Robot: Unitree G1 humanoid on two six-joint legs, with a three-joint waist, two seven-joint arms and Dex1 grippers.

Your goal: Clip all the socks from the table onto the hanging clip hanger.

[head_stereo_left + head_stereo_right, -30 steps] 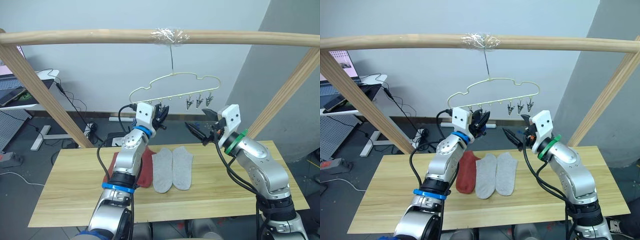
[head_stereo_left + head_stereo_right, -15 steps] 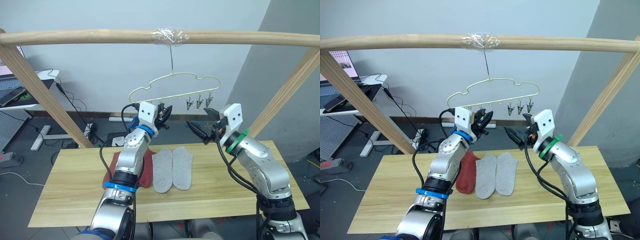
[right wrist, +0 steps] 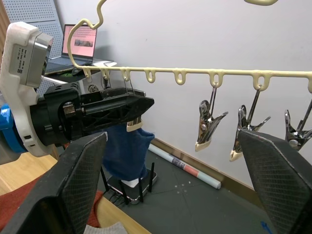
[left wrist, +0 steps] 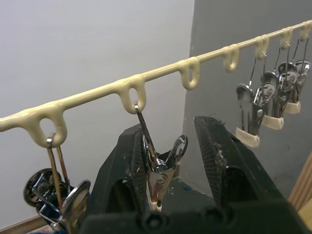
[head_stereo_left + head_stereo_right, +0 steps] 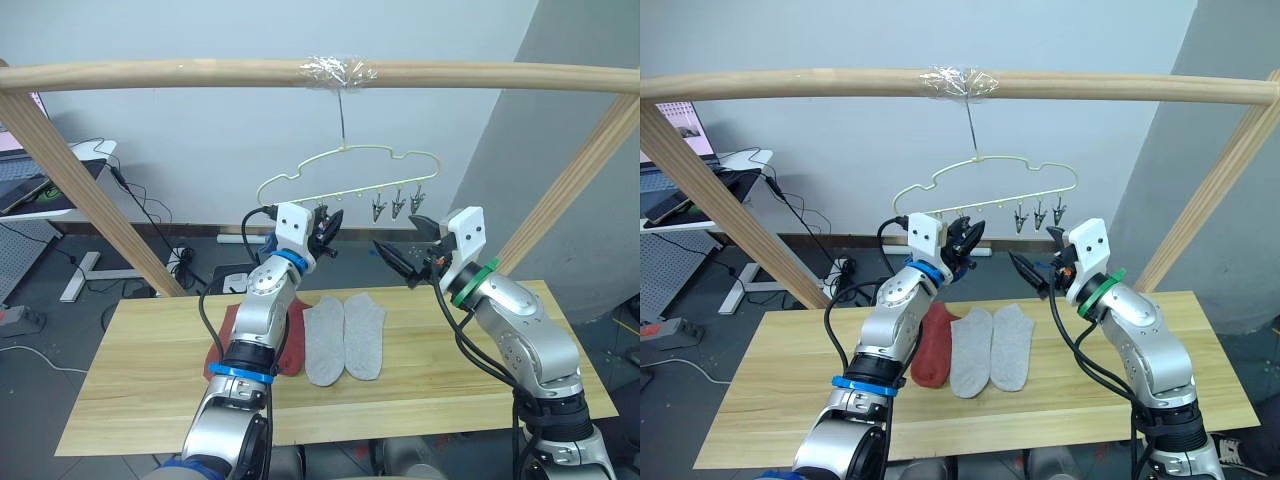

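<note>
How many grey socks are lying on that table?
2. Both lie side by side mid-table: the left grey sock beside a rust-red sock, the right grey sock next to it. The robot's left arm covers some tabletop, so another could be hidden.

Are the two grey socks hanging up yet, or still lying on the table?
Still lying flat: the grey socks rest side by side on the table.
</note>
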